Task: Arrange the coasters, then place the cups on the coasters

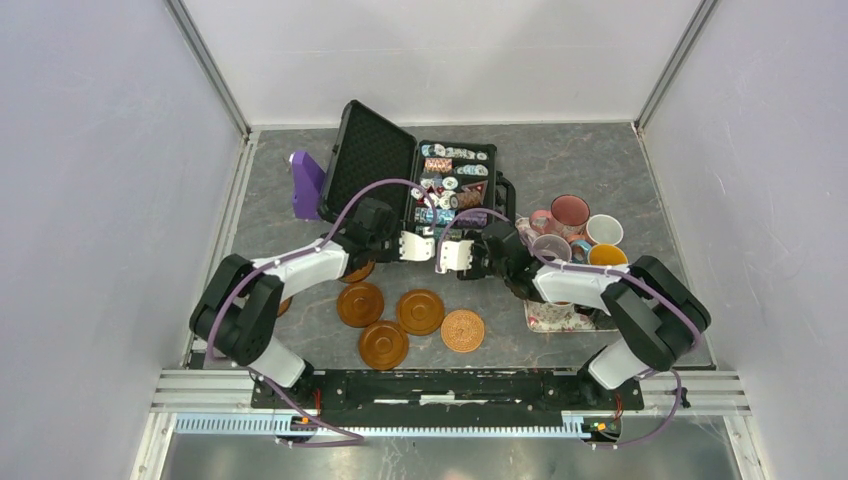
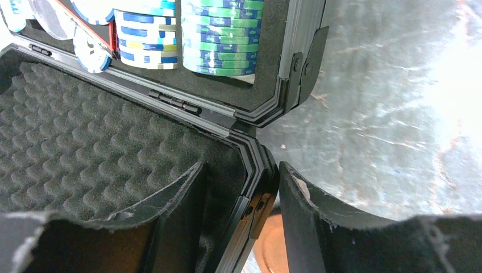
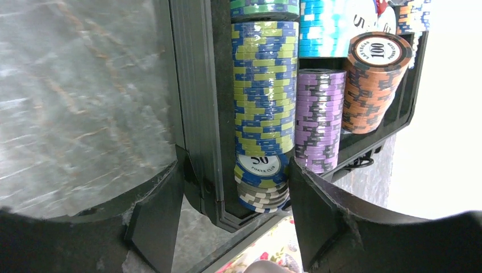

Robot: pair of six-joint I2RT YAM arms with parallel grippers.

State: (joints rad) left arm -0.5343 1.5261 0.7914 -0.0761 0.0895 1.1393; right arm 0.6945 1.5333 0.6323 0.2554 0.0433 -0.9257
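Observation:
Three brown coasters [image 1: 360, 304] [image 1: 420, 311] [image 1: 384, 344] and a lighter patterned coaster [image 1: 462, 330] lie in front of my arms. Two more brown ones peek out under the left arm [image 1: 357, 271] [image 1: 283, 306]. The cups [image 1: 570, 212] cluster at the right, by the floral tray [image 1: 545, 322]. My left gripper [image 1: 415, 245] [image 2: 239, 170] pinches a corner of the open black case's lid [image 2: 253, 153], one finger on the foam, one outside; a brown coaster [image 2: 267, 244] shows below. My right gripper [image 1: 457, 253] [image 3: 236, 170] grips the case's corner wall [image 3: 199, 114] and a chip stack.
The black case [image 1: 365, 165] stands open at the back centre, its tray full of poker chips [image 1: 450, 180] [image 3: 264, 85]. A purple object [image 1: 306, 183] sits left of the lid. Metal rails run along both table sides. Floral tray [image 3: 267, 250] appears under the right gripper.

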